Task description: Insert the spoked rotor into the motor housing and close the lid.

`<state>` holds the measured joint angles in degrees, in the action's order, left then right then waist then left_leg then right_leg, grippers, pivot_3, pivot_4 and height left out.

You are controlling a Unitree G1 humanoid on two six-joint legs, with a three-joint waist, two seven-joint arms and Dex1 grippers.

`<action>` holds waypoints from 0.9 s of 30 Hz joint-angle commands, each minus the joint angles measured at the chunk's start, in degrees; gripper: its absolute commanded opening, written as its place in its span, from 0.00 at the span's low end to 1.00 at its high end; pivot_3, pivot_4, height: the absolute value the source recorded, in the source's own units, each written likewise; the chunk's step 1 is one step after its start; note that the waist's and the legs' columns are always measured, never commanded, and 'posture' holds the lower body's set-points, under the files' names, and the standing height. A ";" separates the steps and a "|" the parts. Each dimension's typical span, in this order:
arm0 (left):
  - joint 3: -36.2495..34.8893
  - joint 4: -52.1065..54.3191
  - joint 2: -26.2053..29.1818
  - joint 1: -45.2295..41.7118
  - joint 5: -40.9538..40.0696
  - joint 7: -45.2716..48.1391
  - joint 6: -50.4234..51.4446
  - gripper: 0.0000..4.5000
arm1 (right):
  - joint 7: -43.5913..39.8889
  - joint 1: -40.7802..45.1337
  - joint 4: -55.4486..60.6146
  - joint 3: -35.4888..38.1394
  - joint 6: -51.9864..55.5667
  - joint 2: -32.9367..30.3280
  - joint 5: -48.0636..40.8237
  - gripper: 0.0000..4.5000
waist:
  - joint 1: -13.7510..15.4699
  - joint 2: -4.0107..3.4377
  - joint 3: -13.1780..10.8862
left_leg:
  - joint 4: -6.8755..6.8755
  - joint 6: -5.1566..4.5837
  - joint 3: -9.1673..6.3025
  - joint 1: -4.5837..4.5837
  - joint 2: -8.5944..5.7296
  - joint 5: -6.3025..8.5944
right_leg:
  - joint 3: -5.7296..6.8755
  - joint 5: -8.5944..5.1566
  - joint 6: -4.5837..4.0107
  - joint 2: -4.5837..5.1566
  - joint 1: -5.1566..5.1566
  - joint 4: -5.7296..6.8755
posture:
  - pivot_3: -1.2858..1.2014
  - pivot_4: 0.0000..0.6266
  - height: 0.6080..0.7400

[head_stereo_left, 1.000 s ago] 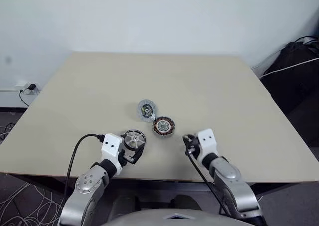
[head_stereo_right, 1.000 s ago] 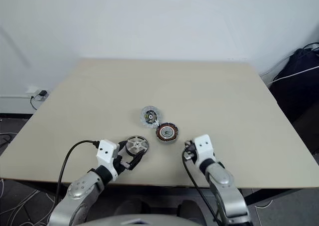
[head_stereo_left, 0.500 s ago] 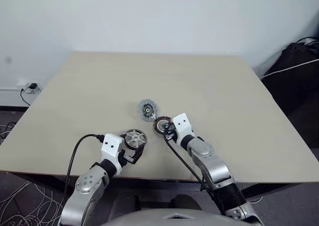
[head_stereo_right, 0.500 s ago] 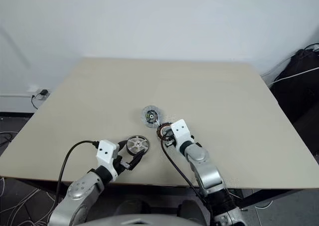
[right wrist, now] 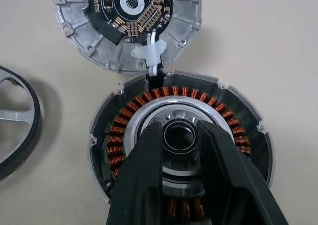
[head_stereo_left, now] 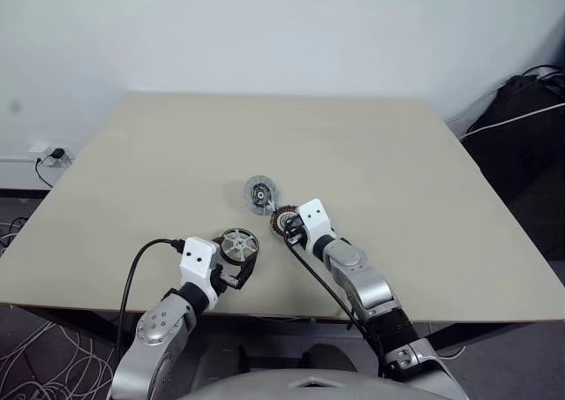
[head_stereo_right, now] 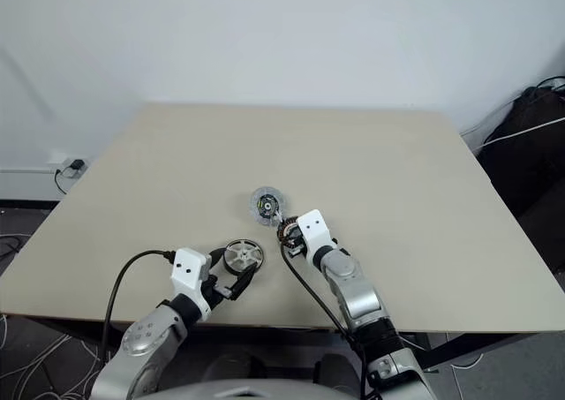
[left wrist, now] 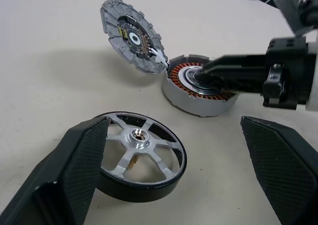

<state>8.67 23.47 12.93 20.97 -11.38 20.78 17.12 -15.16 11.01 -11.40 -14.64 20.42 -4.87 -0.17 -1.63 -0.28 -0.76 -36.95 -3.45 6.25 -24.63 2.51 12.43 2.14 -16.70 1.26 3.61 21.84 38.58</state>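
I see the motor housing [right wrist: 179, 150] on the table [head_stereo_left: 397, 170], holding just its copper windings. My right gripper [right wrist: 180, 135] is open around its central hub, apparently. The lid [left wrist: 133, 36] leans beside it. The spoked rotor [left wrist: 139, 155] lies between my left gripper's [left wrist: 174, 155] spread fingers.

The light is bright and even, soft over my whole table [head_stereo_left: 371, 170], with no strong glare on it. Beside the motor housing [left wrist: 198, 86] the shadows are short and pale, and a weak one lies under the lid [left wrist: 131, 36] that leans next to it. The spoked rotor [left wrist: 139, 153] shines a little on its hub. My left gripper [left wrist: 174, 175] looks sharp near the camera. The copper windings are sharp between the fingers of my right gripper [right wrist: 180, 138].
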 commanded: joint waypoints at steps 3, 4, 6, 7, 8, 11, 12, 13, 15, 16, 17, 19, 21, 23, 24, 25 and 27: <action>0.42 1.42 -0.46 0.04 0.03 -0.42 -1.12 1.00 | -0.33 0.91 0.46 1.12 -1.62 0.32 -0.13 0.52 | 0.00 -0.01 0.00 | 0.00 0.00 0.00 0.01 0.00 0.00 | -0.02 0.00 -0.01 0.00 0.03 0.06 | 0.52 0.00 1.00; 0.49 1.50 -0.49 0.06 0.04 -0.48 -1.05 1.00 | -0.67 0.70 1.18 1.14 -1.64 0.29 -0.35 0.59 | 0.00 -0.01 0.00 | 0.00 0.00 0.00 0.00 0.00 0.00 | -0.02 -0.01 -0.01 0.01 0.04 0.07 | 0.52 0.00 1.00; 0.62 1.59 -0.57 0.00 0.06 -0.60 -0.94 1.00 | -1.29 0.34 2.57 1.23 -1.65 0.22 -0.77 0.59 | -0.02 -0.02 -0.01 | 0.00 0.00 0.00 0.00 0.00 0.00 | -0.03 -0.01 -0.01 0.01 0.06 0.08 | 0.52 0.00 1.00; 0.71 1.59 -0.60 -0.09 0.08 -0.67 -0.88 1.00 | -1.71 0.10 3.56 1.41 -1.66 0.23 -1.22 0.59 | -0.01 -0.02 -0.01 | 0.00 0.00 0.00 0.00 0.00 0.00 | -0.04 -0.01 -0.01 0.01 0.07 0.08 | 0.52 0.00 1.00; 0.79 1.59 -0.62 -0.17 0.08 -0.72 -0.84 1.00 | -2.03 -0.17 4.55 1.63 -1.56 0.28 -1.60 0.59 | 0.00 -0.03 -0.02 | 0.00 0.00 0.00 -0.01 0.00 0.00 | -0.04 -0.01 -0.02 0.02 0.08 0.08 | 0.52 0.00 1.00; 0.88 1.41 -0.54 -0.37 0.05 -0.80 -0.88 1.00 | -2.61 -1.55 8.52 1.79 -0.53 0.10 -2.29 0.45 | -0.01 -0.04 -0.03 | 0.01 0.00 0.00 -0.03 0.01 0.00 | -0.06 -0.02 -0.03 0.02 0.11 0.08 | 0.52 0.00 1.00; 0.90 1.33 -0.51 -0.42 0.04 -0.79 -0.92 1.00 | -2.84 -2.07 9.75 1.57 -0.11 -0.09 -2.28 0.38 | 0.01 -0.04 -0.03 | 0.01 0.00 0.00 -0.04 0.01 0.00 | -0.07 -0.02 -0.03 0.02 0.12 0.08 | 0.52 0.00 1.00; 0.90 1.16 -0.50 -0.48 0.04 -0.78 -0.98 1.00 | -2.95 -2.64 11.04 1.27 0.45 -0.27 -2.17 0.29 | 0.00 -0.04 -0.03 | 0.01 0.00 0.00 -0.04 0.01 0.00 | -0.07 -0.02 -0.04 0.03 0.12 0.08 | 0.52 0.00 1.00; 0.92 0.87 -0.47 -0.55 0.03 -0.70 -1.11 1.00 | -3.07 -3.45 13.24 0.49 1.89 -0.70 -1.72 0.15 | -0.01 -0.04 -0.03 | 0.02 0.00 0.00 -0.04 0.01 0.00 | -0.08 -0.03 -0.05 0.04 0.13 0.08 | 0.52 0.00 1.00; 0.93 0.73 -0.46 -0.57 0.04 -0.65 -1.18 1.00 | -3.08 -3.69 14.10 0.07 2.59 -0.88 -1.40 0.08 | -0.03 -0.04 -0.04 | 0.02 0.00 0.00 -0.04 0.01 0.00 | -0.08 -0.03 -0.05 0.05 0.14 0.08 | 0.52 0.00 1.00; 0.93 0.58 -0.46 -0.60 0.01 -0.58 -1.25 1.00 | -2.95 -3.75 14.79 -0.31 3.39 -0.93 -1.15 0.01 | -0.03 -0.04 -0.04 | 0.03 0.00 0.00 -0.04 0.01 0.00 | -0.08 -0.03 -0.05 0.06 0.14 0.08 | 0.52 0.00 1.00; 0.92 0.23 -0.44 -0.71 0.00 -0.45 -1.41 1.00 | -2.36 -3.41 15.43 -1.02 4.81 -0.97 -0.44 0.00 | -0.08 -0.05 -0.04 | 0.04 0.00 0.00 -0.04 0.01 0.01 | -0.08 -0.03 -0.05 0.07 0.15 0.08 | 0.52 0.00 1.00; 0.94 0.03 -0.41 -0.77 -0.07 -0.27 -1.53 1.00 | -1.28 -2.15 15.15 -1.83 6.77 -0.64 0.75 0.00 | -0.10 -0.05 -0.04 | 0.06 0.00 0.00 -0.04 0.01 0.01 | -0.08 -0.04 -0.06 0.08 0.16 0.09 | 0.52 0.00 1.00; 1.00 -0.06 -0.34 -0.79 -0.07 -0.15 -1.59 1.00 | -0.01 -0.24 13.99 -2.56 8.77 -0.01 2.18 0.00 | -0.20 -0.08 -0.07 | 0.07 0.00 0.00 -0.04 0.01 0.01 | -0.08 -0.04 -0.07 0.09 0.18 0.09 | 0.52 0.00 1.00; 1.03 -0.19 -0.34 -0.87 -0.06 -0.12 -1.63 1.00 | 0.33 0.77 13.18 -2.88 9.47 0.21 2.70 0.00 | -0.29 -0.07 -0.08 | 0.07 0.01 0.00 -0.05 0.01 0.01 | -0.09 -0.03 -0.07 0.10 0.20 0.10 | 0.52 0.00 1.00; 1.05 -0.28 -0.35 -0.91 -0.04 -0.10 -1.67 1.00 | 0.56 1.65 12.48 -3.12 9.99 0.42 3.11 0.00 | -0.36 -0.06 -0.08 | 0.08 0.01 0.00 -0.06 0.01 0.01 | -0.09 -0.03 -0.08 0.10 0.21 0.10 | 0.52 0.00 1.00; 1.08 -0.36 -0.41 -0.85 0.03 -0.13 -1.82 1.00 | 0.92 3.67 10.57 -3.42 10.56 0.80 3.87 0.00 | -0.43 -0.06 -0.08 | 0.10 0.01 0.00 -0.07 0.01 0.01 | -0.09 -0.04 -0.09 0.10 0.23 0.10 | 0.52 0.00 1.00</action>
<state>9.62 22.64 12.66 20.71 -11.37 20.38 16.86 -14.87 12.94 -0.19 -18.15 30.67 -4.60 2.94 -2.06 -0.34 -0.84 -36.85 -3.44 6.25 -24.70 2.52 12.44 2.06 -16.74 1.15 3.71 22.07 38.68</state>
